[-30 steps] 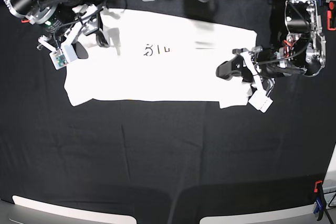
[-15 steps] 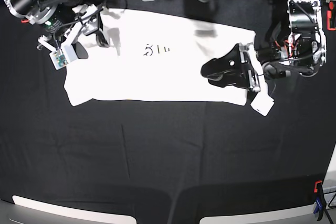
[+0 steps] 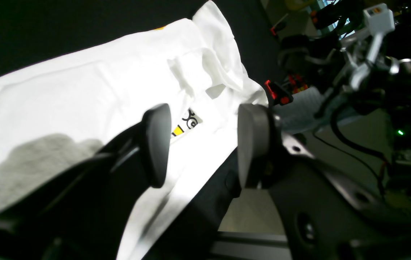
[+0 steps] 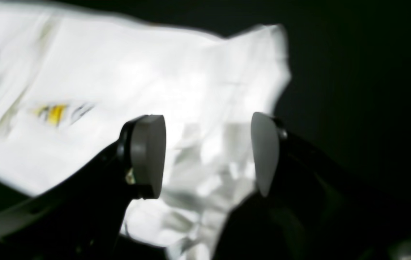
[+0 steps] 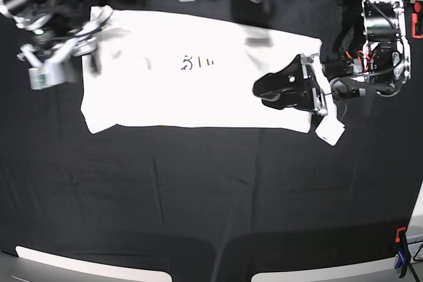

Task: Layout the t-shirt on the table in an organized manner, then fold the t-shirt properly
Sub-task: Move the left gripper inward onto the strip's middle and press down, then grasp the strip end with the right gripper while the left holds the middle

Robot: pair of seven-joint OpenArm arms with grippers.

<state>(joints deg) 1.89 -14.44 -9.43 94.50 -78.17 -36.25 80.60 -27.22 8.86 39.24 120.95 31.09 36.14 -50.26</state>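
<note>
T-shirt (image 5: 198, 84): white, folded to a long band on the far half of the table (image 5: 198, 196), long axis running left to right. Near edge straight and almost level; far edge slopes slightly nearer toward the right end. Left end has a small flap turned outward at its near corner; right end squared off, partly hidden under an arm. Which end is the collar cannot be told.

Room: a broad stretch of bare black cloth lies on the near side of the shirt, narrower strips to its left and right; little cloth shows beyond its far edge. A clamp (image 5: 400, 250), orange and blue, sits at the near right corner of the table.

Appearance: plain white surface, mostly smooth, with a small dark scrap of print (image 5: 196, 64) showing near the middle. The left wrist view shows gathered folds at the far end and a slip of yellow and black print; the right wrist view, blurred, shows crumpled cloth.

Left gripper (image 5: 264, 92): over the right end of the shirt, jaws part open, nothing between them.

Right gripper (image 4: 209, 157): at the far left corner of the shirt, blurred, jaws part open, empty, shirt below.
</note>
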